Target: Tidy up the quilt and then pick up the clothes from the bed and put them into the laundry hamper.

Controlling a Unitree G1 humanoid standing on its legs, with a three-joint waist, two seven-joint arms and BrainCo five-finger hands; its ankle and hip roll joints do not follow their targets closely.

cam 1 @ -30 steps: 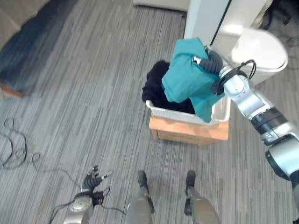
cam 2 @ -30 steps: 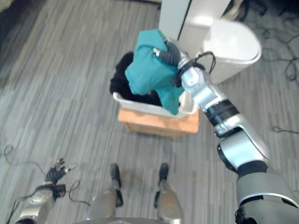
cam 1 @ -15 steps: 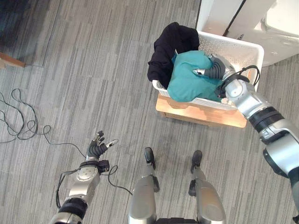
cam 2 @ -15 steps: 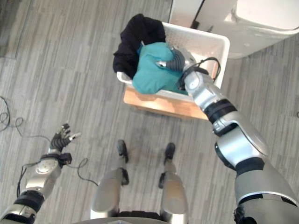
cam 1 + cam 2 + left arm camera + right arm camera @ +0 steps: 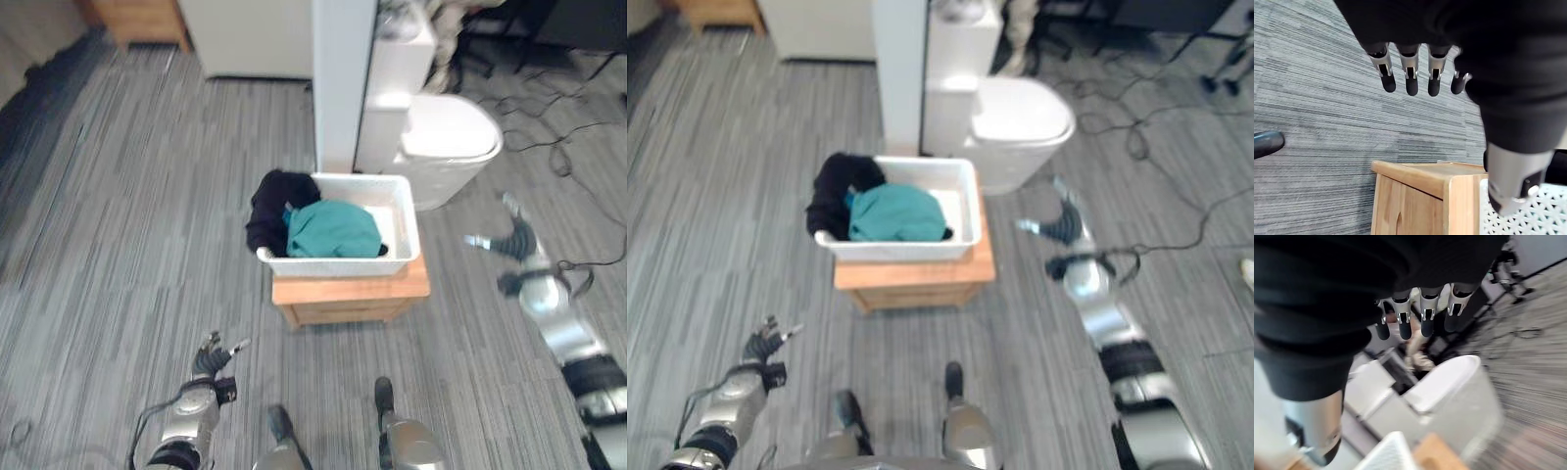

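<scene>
— What's changed with the teal garment (image 5: 333,228)?

— It's out of the right hand (image 5: 513,240) now and lies in the white laundry hamper (image 5: 400,257) beside the dark clothes (image 5: 269,204) — the hamper sits on a low wooden stand (image 5: 348,294).

— And the hands?

— The right has drawn back, fingers straight and empty. The left hand (image 5: 210,358) hangs low, relaxed. That drop looks done.

The right hand (image 5: 1058,227) has let go of the teal garment (image 5: 333,229), now lying in the hamper (image 5: 402,217), and has withdrawn, fingers straight.
</scene>
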